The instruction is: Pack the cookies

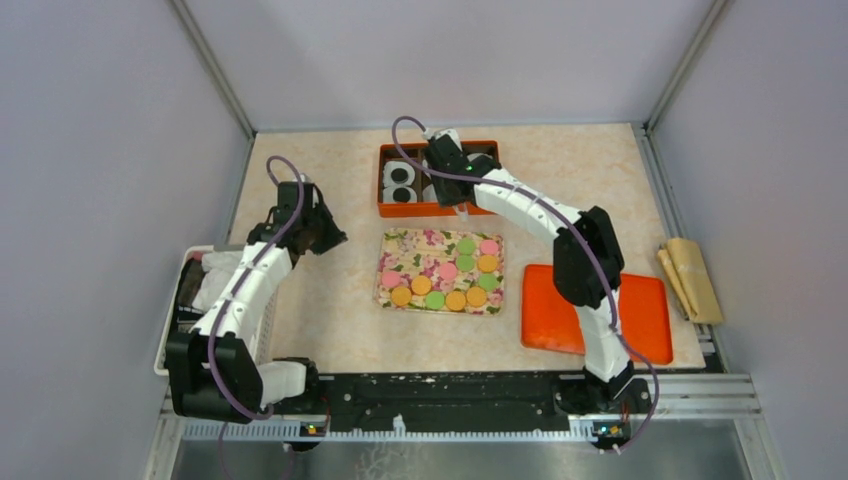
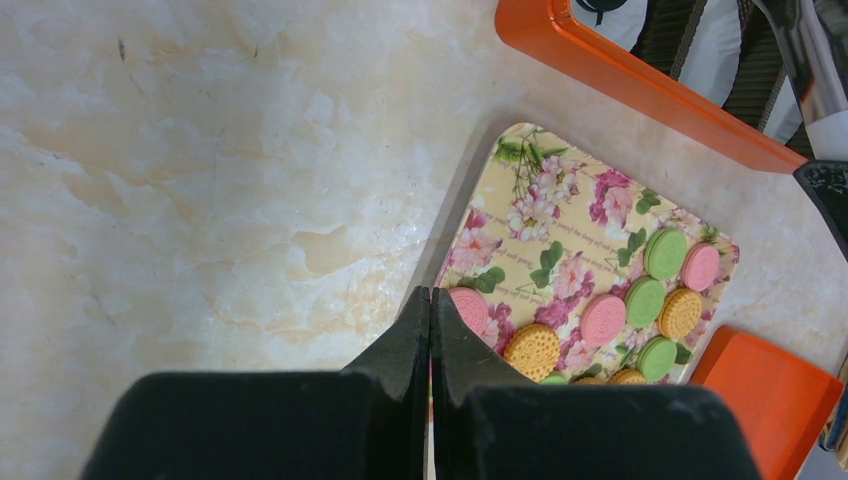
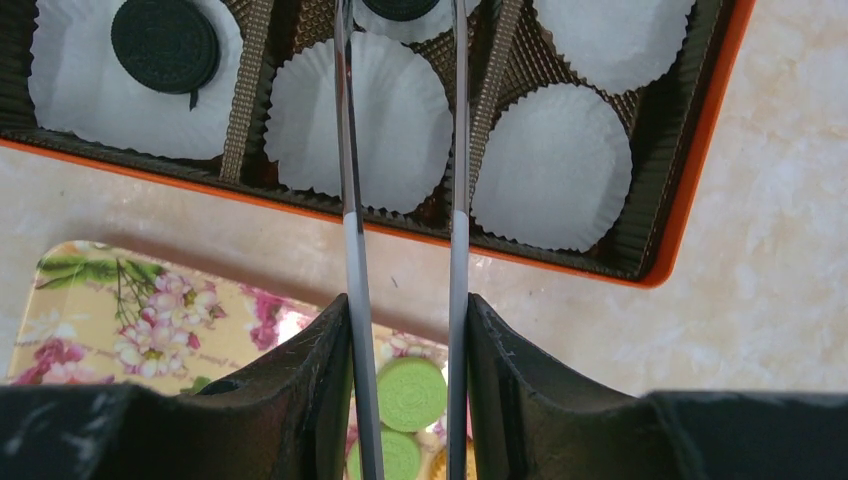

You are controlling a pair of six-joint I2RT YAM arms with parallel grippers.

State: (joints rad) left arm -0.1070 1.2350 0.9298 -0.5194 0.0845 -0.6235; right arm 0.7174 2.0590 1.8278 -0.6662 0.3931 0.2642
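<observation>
Pink, green and orange cookies [image 1: 447, 270] lie on a floral tray [image 1: 415, 248] at the table's middle. Behind it stands an orange box [image 1: 385, 180] with white paper cups [image 3: 385, 120]; black cookies rest in two cups at its left end. My right gripper [image 3: 408, 300] is shut on metal tongs [image 3: 346, 150] that reach over the box. Another black cookie [image 3: 400, 6] shows between the tong arms at the frame's top edge; the tips are cut off there. My left gripper [image 2: 430, 292] is shut and empty, over bare table left of the tray.
An orange lid [image 1: 640, 315] lies right of the tray. A white basket [image 1: 180, 320] sits at the left table edge under the left arm. Brown paper pieces [image 1: 690, 275] lie at the far right.
</observation>
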